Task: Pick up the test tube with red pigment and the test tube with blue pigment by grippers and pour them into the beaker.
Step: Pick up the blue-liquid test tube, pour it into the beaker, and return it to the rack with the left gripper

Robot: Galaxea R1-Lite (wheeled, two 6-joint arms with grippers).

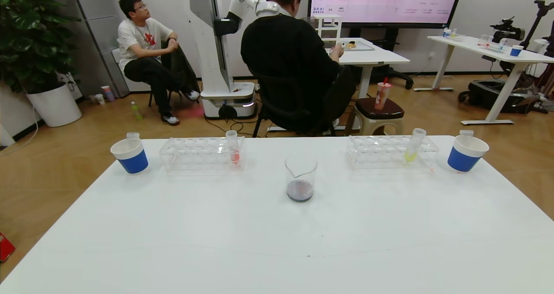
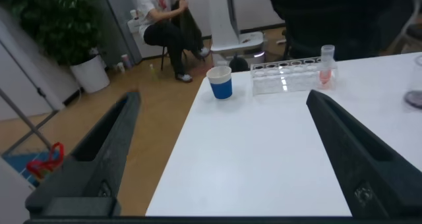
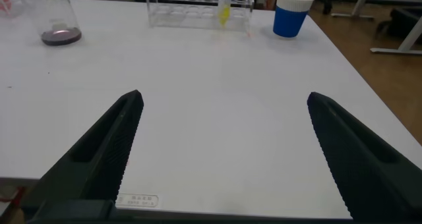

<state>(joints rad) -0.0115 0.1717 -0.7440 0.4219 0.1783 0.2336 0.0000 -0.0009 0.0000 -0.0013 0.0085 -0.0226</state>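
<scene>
Both grippers, left (image 2: 217, 151) and right (image 3: 221, 151), hang with fingers spread over the tabletop's near edge, while the beaker (image 1: 301, 177), mid-table, holds dark liquid and a light, slick, fragile pink-red tube (image 1: 233, 149) stands racked toward the far-left corner, best pinched near its rim

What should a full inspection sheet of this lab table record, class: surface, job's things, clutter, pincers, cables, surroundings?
Surface: white table, no spills seen.
Job's things: beaker at centre, dark liquid inside; blue tube not seen.
Clutter: pink-red tube in left rack; yellow-green tube in right rack; left paper cup; right paper cup.
Grippers: left pincer and right pincer open, empty, over the table.
Cables: loose on floor by far robot.
Surroundings: two seated people, plant, screen.
</scene>
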